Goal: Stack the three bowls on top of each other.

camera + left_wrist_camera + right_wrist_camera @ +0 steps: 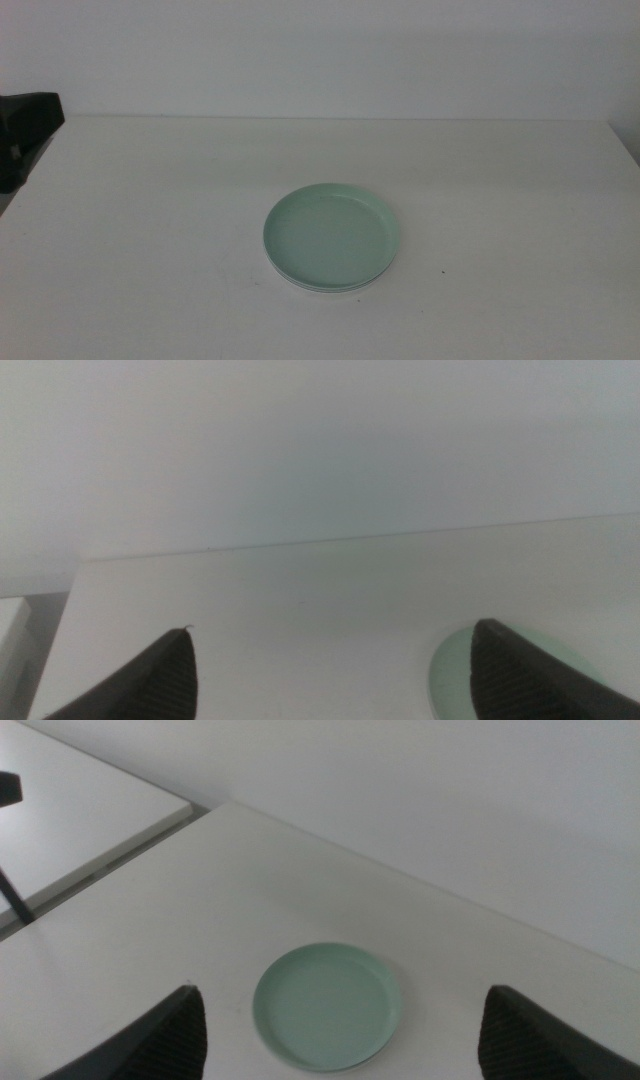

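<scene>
While the mint green bowl (332,235) sits uppermost on a stack near the middle of the white table (150,260), only a thin pale rim (318,289) of a bowl beneath it peeks out at the stack's near edge in the middle view; how many bowls lie under it cannot be told. Its inside is bare. Part of an arm shows at the left edge of the middle view. From the right wrist view, the right gripper (340,1035) hangs above and back from the stack, jaws spread wide with nothing between them. The left gripper (330,680) likewise has its 2 jaws set wide apart and empty, one partly covering the bowl.
</scene>
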Robot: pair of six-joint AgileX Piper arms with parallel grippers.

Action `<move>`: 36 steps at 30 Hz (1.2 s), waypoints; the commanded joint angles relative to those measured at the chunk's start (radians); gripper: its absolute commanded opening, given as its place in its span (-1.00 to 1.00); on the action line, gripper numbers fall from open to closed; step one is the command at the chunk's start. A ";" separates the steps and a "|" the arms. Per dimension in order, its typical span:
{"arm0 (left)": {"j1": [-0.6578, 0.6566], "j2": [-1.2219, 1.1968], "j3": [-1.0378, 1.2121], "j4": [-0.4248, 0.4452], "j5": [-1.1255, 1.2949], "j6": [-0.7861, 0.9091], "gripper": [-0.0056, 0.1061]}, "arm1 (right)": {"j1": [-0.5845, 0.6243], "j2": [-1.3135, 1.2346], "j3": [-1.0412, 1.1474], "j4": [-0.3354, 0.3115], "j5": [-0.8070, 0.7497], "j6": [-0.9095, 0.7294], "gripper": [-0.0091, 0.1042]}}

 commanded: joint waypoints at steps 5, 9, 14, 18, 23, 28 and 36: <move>0.002 -0.003 0.002 0.021 -0.018 -0.009 0.78 | -0.075 -0.025 0.139 -0.102 -0.266 0.087 0.72; 0.002 -0.003 0.002 0.021 -0.020 -0.009 0.78 | -0.248 -0.093 0.268 -0.026 -0.420 0.069 0.72; 0.002 -0.003 0.002 0.021 -0.020 -0.009 0.78 | -0.366 -0.191 0.409 -0.035 -0.547 0.006 0.72; 0.002 -0.003 0.002 0.021 -0.020 -0.009 0.78 | -0.374 -0.231 0.460 -0.039 -0.595 0.002 0.72; 0.002 -0.003 0.002 0.021 -0.020 -0.009 0.78 | -0.374 -0.231 0.461 -0.039 -0.601 0.002 0.72; 0.002 -0.003 0.002 0.021 -0.020 -0.009 0.78 | -0.374 -0.231 0.461 -0.039 -0.601 0.002 0.72; 0.002 -0.003 0.002 0.019 -0.020 -0.009 0.78 | -0.374 -0.252 0.541 -0.079 -0.602 0.002 0.72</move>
